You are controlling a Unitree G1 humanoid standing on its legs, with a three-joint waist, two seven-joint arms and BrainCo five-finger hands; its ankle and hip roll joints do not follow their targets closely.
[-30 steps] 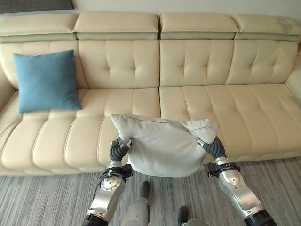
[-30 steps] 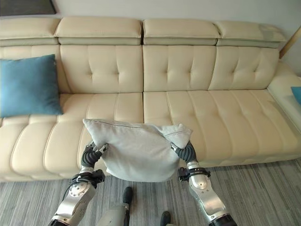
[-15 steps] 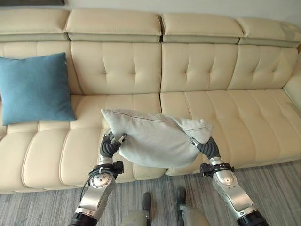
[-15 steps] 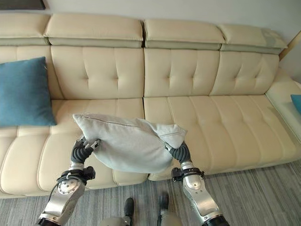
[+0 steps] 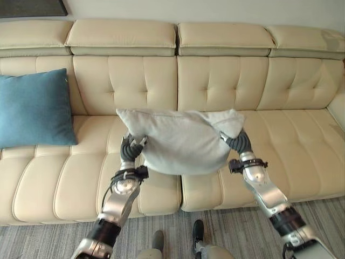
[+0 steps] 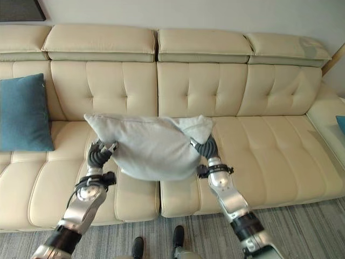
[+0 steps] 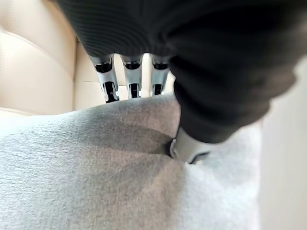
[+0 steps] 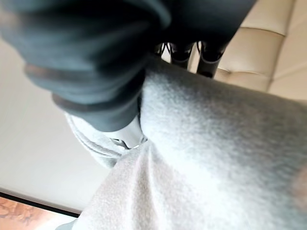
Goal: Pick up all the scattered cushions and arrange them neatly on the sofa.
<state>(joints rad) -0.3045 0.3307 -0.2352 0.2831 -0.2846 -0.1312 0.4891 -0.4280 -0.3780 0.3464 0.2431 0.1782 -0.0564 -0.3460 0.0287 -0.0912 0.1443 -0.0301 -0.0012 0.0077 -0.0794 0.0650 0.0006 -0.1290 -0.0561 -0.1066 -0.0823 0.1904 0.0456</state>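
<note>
I hold a light grey cushion in the air over the middle seat of the cream sofa. My left hand grips the cushion's left end and my right hand grips its right end. In the left wrist view the fingers reach behind the grey cloth and the thumb presses into it. The right wrist view has the grey cloth pinched the same way. A blue cushion leans upright against the backrest at the sofa's left end.
The seats to the right of the grey cushion are bare. Another blue cushion's corner shows at the far right on the sofa's side section. Grey striped carpet lies in front of the sofa.
Both hands have lifted the grey cushion up and forward, from in front of the seat edge to above the seat. The camera has moved closer to the sofa.
</note>
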